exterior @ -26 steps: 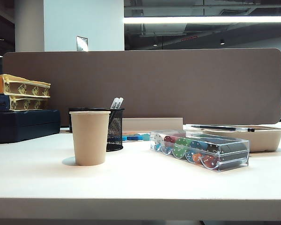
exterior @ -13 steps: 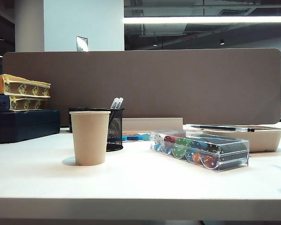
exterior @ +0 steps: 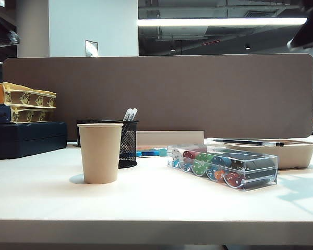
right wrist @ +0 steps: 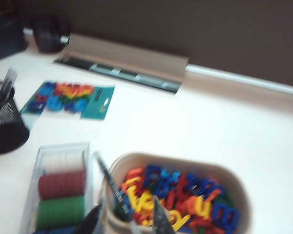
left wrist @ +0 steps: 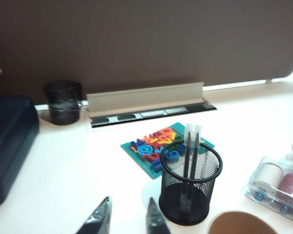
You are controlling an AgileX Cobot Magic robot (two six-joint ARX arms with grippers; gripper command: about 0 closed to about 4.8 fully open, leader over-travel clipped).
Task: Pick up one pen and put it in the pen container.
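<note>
Table [exterior: 146, 203] smooth white laminate, slight sheen. Pen container [left wrist: 190, 183] black wire mesh metal, matt, see-through. Paper cup [exterior: 99, 152] tan paper, matt, at 9 o'clock of the chip box [exterior: 223, 166], which is clear glossy plastic with shiny coloured chips. Tray [exterior: 292, 151] beige, matt, pulp-like; in the right wrist view it holds glossy plastic letters [right wrist: 178, 195]. Pen [exterior: 248, 142] dark smooth plastic, lying on the tray rim. Divider [exterior: 156, 94] brown cloth, matt, with a brushed metal strip [left wrist: 145, 97] at its foot. Left gripper [left wrist: 127, 219] and right gripper [right wrist: 124, 219] fingers dark, faintly glossy.
</note>
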